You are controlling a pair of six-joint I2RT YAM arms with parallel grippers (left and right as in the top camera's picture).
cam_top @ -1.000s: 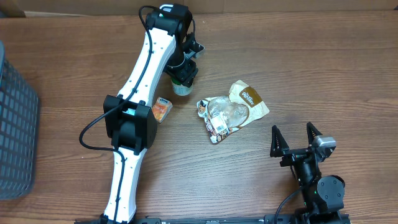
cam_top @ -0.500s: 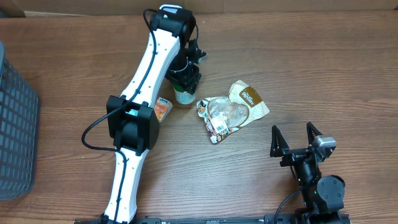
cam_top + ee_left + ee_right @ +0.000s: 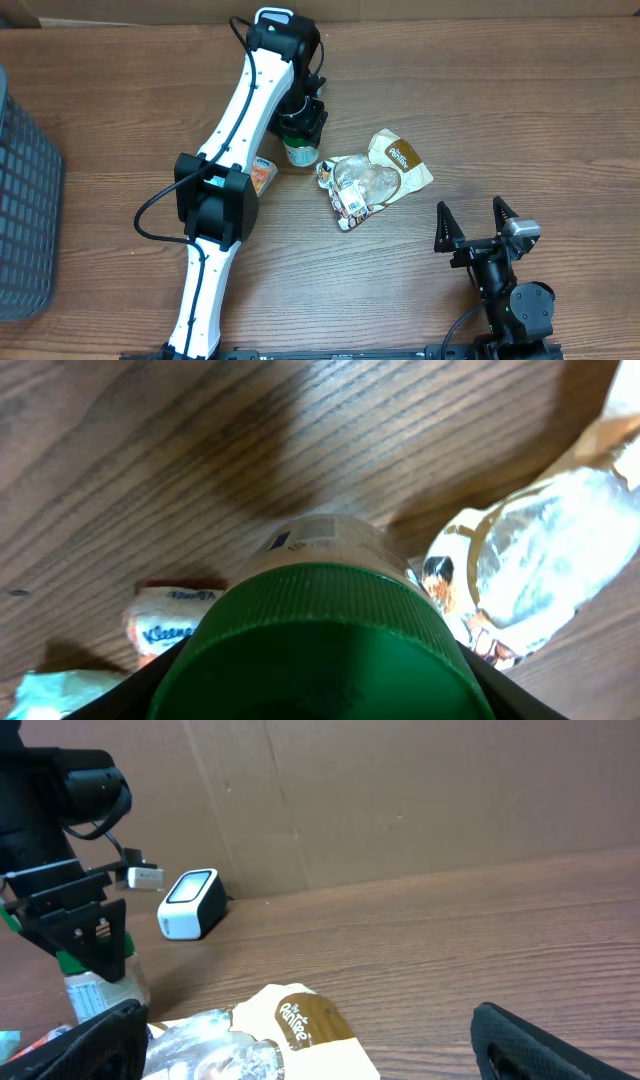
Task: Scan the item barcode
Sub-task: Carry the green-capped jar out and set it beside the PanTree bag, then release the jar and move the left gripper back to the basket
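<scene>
At far L edge of desk (image 3: 500, 100), basket (image 3: 20, 200) hasn't moved vs 1 s ago. Next over, orange tissue pack (image 3: 262, 176) lies flat by the L arm's elbow block, also same spot.

Main change: L fingers (image 3: 316, 118) holding the green-lidded bottle (image 3: 301, 153) have shifted w/ it toward the near side and a bit R over the last 1 s. The bottle was already close to the snack bag (image 3: 375, 180) and is now just beside the bag's L end. Grip looks same, clamped round the lid/neck; wrist cam shows the lid (image 3: 320, 650) filling the gap. Can't tell if the bottle base is on the desk or lifted.

White scanner (image 3: 190, 904) sits by the back wall, beyond the bottle in R wrist cam. So prob. the item is being carried/re-aimed, scan not done yet; barcode not readable on the label (image 3: 320, 540).

Snack bag unmoved.

Far R, R fingers (image 3: 442, 222) are spread wide, nothing in them, parked as before. R arm idle, no part in this step so far.
</scene>
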